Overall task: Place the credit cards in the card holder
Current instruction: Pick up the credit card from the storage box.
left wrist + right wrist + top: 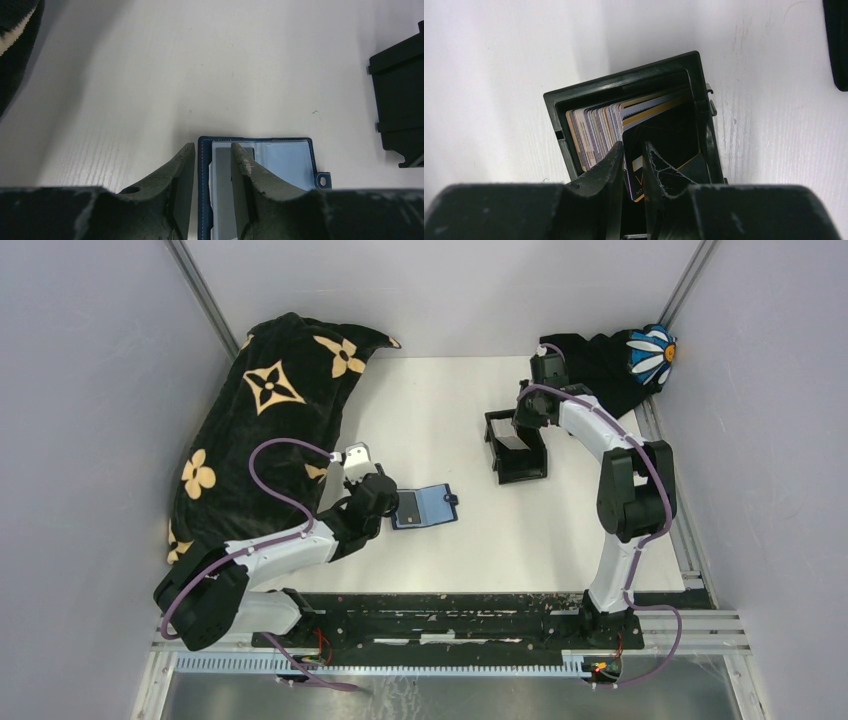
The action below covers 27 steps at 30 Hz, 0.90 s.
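Note:
The card holder [437, 506] lies open on the white table, light blue inside, snap tab to the right. A grey card [223, 190] lies in its left half. My left gripper [212, 146] is open low over it; the holder's left edge [204, 165] sits between the jaws and the right finger [247, 172] is over the grey card. The other credit cards [594, 130] stand packed in a black tray [624, 82]. My right gripper [635, 145] is above the tray, jaws narrowly apart over a black card [664, 130].
A black blanket with tan flowers [260, 430] is heaped along the left side. A dark cloth with a blue-and-white daisy [650, 355] lies at the back right corner. The black tray [522, 476] stands right of centre, about a hand's width from the card holder.

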Each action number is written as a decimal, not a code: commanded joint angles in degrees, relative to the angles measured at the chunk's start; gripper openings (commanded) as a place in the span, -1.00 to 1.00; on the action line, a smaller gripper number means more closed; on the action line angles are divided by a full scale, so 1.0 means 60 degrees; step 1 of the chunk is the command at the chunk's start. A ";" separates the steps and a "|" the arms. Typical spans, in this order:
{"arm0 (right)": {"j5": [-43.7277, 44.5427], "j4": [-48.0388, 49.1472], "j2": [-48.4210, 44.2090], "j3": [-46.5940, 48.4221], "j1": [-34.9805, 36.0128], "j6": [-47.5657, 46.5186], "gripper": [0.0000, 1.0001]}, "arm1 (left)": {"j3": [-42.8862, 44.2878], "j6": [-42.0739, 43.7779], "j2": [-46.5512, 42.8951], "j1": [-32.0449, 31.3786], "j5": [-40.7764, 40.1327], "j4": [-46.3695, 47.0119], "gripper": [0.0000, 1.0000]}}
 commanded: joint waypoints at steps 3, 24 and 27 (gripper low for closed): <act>-0.0189 0.0054 -0.0035 0.0650 0.0009 0.0177 -0.54 | 0.0375 0.0415 0.0012 0.0007 -0.0070 0.0394 -0.21; -0.0348 -0.0106 0.0508 0.1009 0.0010 0.0164 -0.54 | 0.0201 0.0299 0.0134 0.0008 -0.0034 0.0468 -0.22; -0.0393 -0.0049 0.0461 0.0957 0.0001 0.0183 -0.55 | 0.0194 0.0294 0.0147 0.0016 -0.0027 0.0473 -0.22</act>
